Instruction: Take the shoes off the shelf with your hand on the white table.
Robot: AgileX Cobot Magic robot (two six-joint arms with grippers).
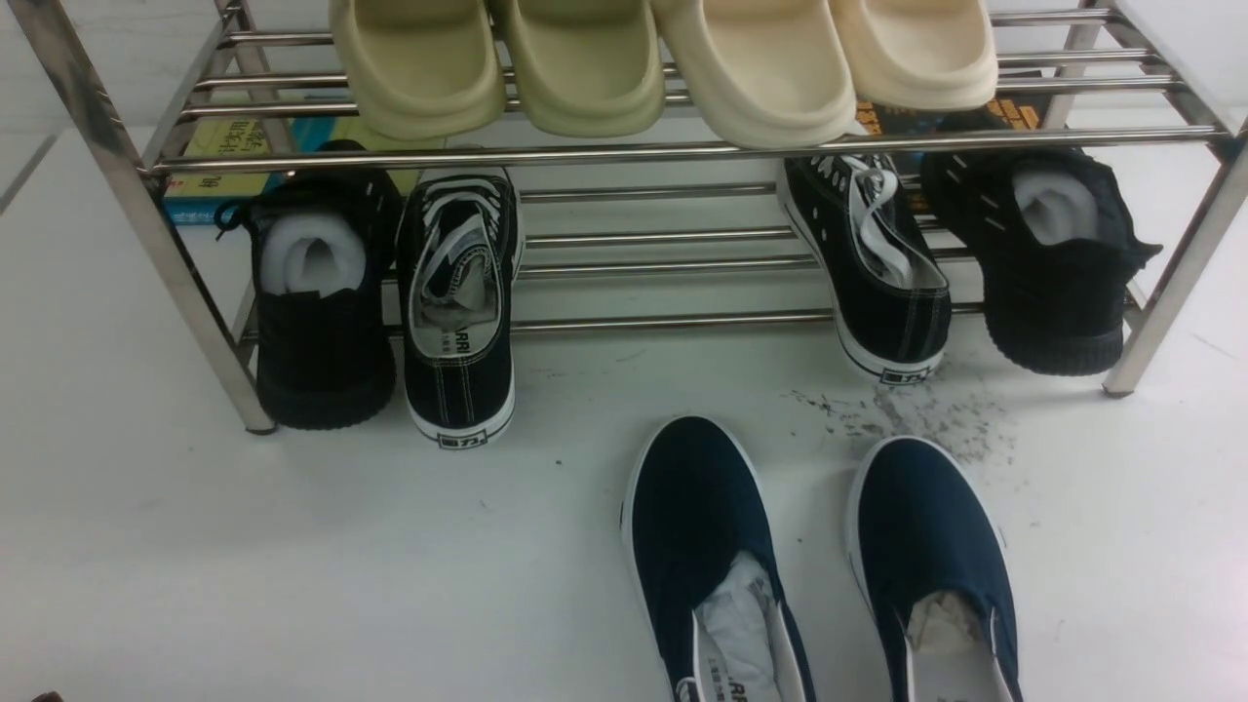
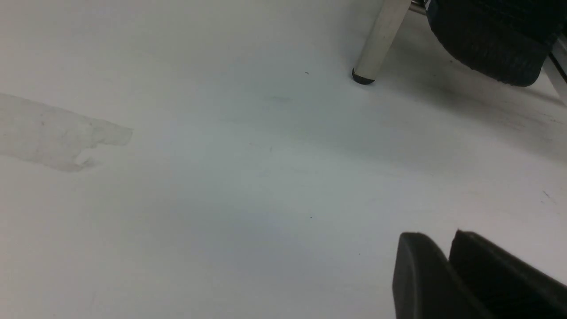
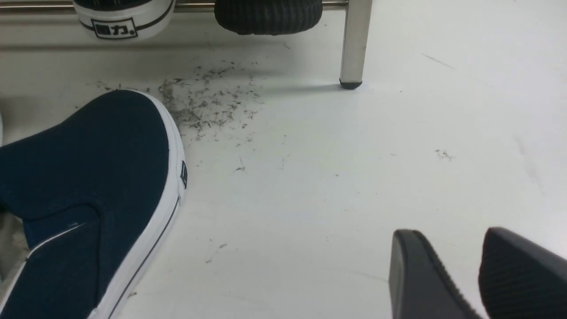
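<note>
The two navy blue slip-on shoes, the left one and the right one, stand side by side on the white table, toes toward the shelf, apart from it. Crumpled paper fills both openings. The right shoe's toe also shows in the right wrist view, well apart from my right gripper, which is open and empty just above the table. My left gripper is part open and empty over bare table, near the shelf's left front leg. Neither gripper shows in the front view.
On the lower tier stand black lace-up sneakers and all-black knit sneakers, with a gap in the middle. Beige slippers sit on the upper tier. Dark scuff marks lie ahead of the right navy shoe. The shelf's right leg stands ahead of my right gripper.
</note>
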